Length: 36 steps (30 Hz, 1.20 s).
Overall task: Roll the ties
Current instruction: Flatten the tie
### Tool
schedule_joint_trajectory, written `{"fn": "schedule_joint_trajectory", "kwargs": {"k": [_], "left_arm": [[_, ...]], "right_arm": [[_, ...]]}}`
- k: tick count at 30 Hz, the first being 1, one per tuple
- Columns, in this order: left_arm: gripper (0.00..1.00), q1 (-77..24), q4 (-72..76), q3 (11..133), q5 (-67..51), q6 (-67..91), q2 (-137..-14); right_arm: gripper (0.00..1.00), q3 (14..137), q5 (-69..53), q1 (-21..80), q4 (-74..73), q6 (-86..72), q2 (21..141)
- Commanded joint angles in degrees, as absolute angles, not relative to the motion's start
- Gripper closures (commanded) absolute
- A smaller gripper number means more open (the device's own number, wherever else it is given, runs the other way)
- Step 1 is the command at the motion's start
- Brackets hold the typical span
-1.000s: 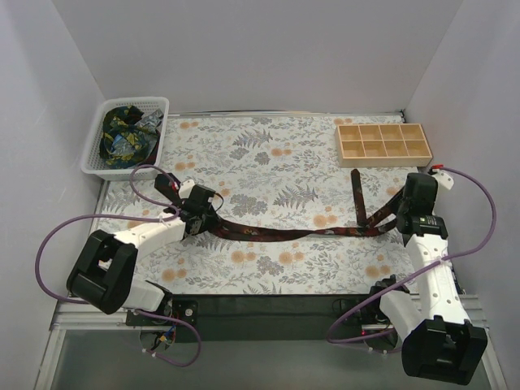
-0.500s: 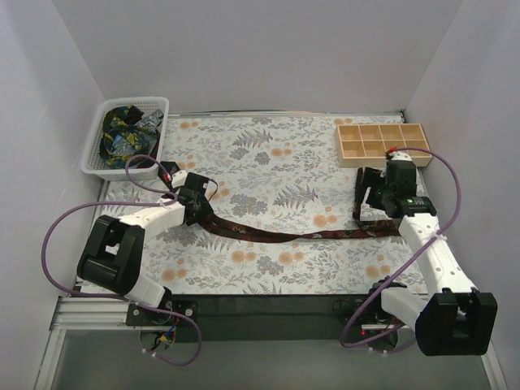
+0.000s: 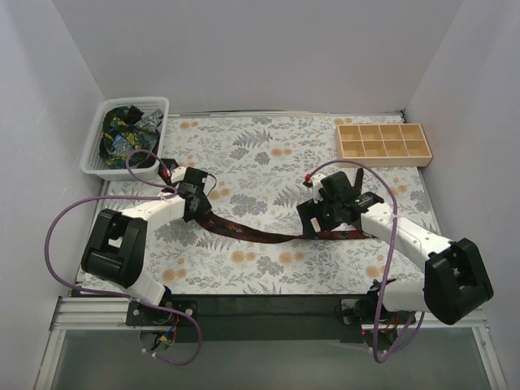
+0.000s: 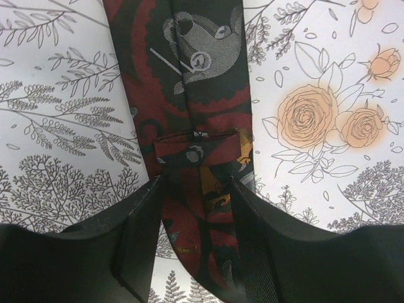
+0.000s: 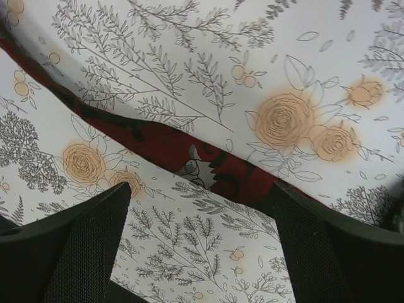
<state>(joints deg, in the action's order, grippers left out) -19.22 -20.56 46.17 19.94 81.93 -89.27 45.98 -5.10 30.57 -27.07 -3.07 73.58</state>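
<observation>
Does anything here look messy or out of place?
Mildly: the dark maroon patterned fabric necktie lies curved, not straight, on the floral tablecloth, and other dark printed ties sit crumpled in the white plastic basket.

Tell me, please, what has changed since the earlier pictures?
The right hand let go of the maroon tie at its right end, opened, and swung left to above its right half. The left hand shifted slightly away from the bases, part open over the left end. The basket and wooden tray stayed put.
</observation>
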Motion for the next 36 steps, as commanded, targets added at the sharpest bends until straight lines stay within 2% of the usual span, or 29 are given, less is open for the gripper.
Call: {"fn": "schedule_joint_trajectory", "kwargs": {"k": [1, 11, 17, 20, 23, 24, 26, 27, 28, 36], "left_arm": [[0.56, -18.90, -21.27, 48.78, 20.74, 80.51, -90.09], [0.55, -18.81, -21.00, 52.55, 21.01, 78.58, -93.25], [0.55, -18.37, -20.83, 54.31, 20.74, 78.05, -94.83], [0.55, -17.58, -20.74, 54.84, 20.83, 77.43, -95.53], [0.55, -16.53, -20.39, 55.72, 20.74, 77.08, -96.50], [0.55, -16.09, -20.30, 56.33, 20.57, 76.99, -96.76], [0.55, -15.56, -19.95, 56.86, 19.95, 76.82, -97.29], [0.55, -15.21, -20.04, 57.21, 19.69, 76.90, -97.99], [0.55, -15.12, -19.87, 57.65, 19.25, 76.90, -98.35], [0.55, -14.33, -19.07, 59.15, 15.47, 78.92, -100.55]], "right_arm": [[0.18, 45.97, -5.45, 34.35, -27.60, 2.17, 75.58], [0.18, 47.46, -4.84, 36.21, -28.04, 3.69, 82.44], [0.24, 49.13, -0.63, 36.12, -28.56, 3.52, 85.34], [0.33, 49.92, 3.06, 36.21, -29.35, 3.25, 85.87], [0.46, 51.15, 4.13, 35.95, -31.72, 2.55, 86.49], [0.59, 51.33, 4.04, 35.43, -32.25, 2.20, 86.57], [0.75, 51.50, 2.12, 34.20, -33.57, 1.32, 86.31], [0.90, 51.59, 1.59, 32.62, -35.23, 0.97, 86.22], [0.97, 51.68, 1.06, 31.82, -35.94, 0.79, 85.70], [0.99, 52.20, -8.69, 15.68, -42.62, -1.67, 82.35]]}}
